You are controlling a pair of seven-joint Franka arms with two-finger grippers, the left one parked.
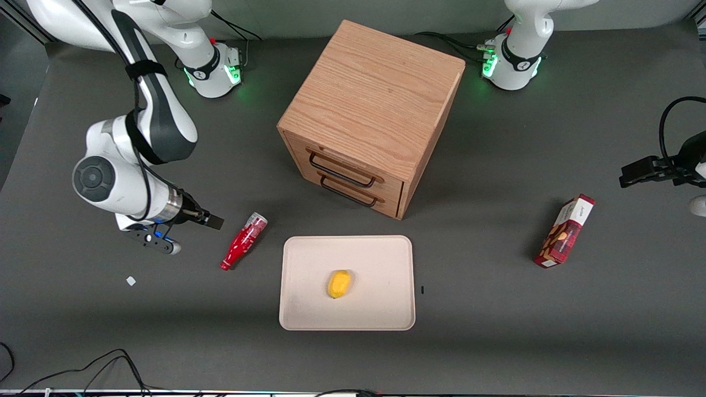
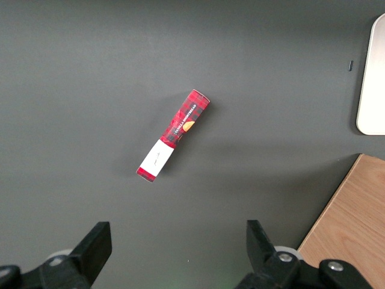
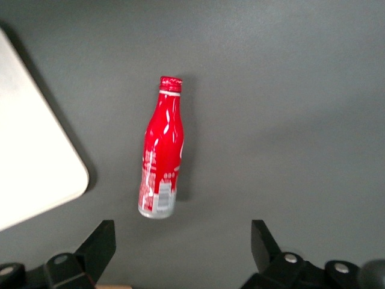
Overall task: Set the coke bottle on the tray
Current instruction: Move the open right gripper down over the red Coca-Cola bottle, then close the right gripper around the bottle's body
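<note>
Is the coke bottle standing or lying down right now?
Lying down. The coke bottle rests lengthwise on the table beside the tray, cap end nearer the front camera. The open gripper hovers by its silvery base.

Even overhead light is falling; soft shadows are lying beside the cabinet [image 1: 370, 113]; focus is holding sharp, no glare.

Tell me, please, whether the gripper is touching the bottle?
Apart. The right wrist view shows the open gripper clear of the bottle, with bare table between the bottle and each finger.
</note>
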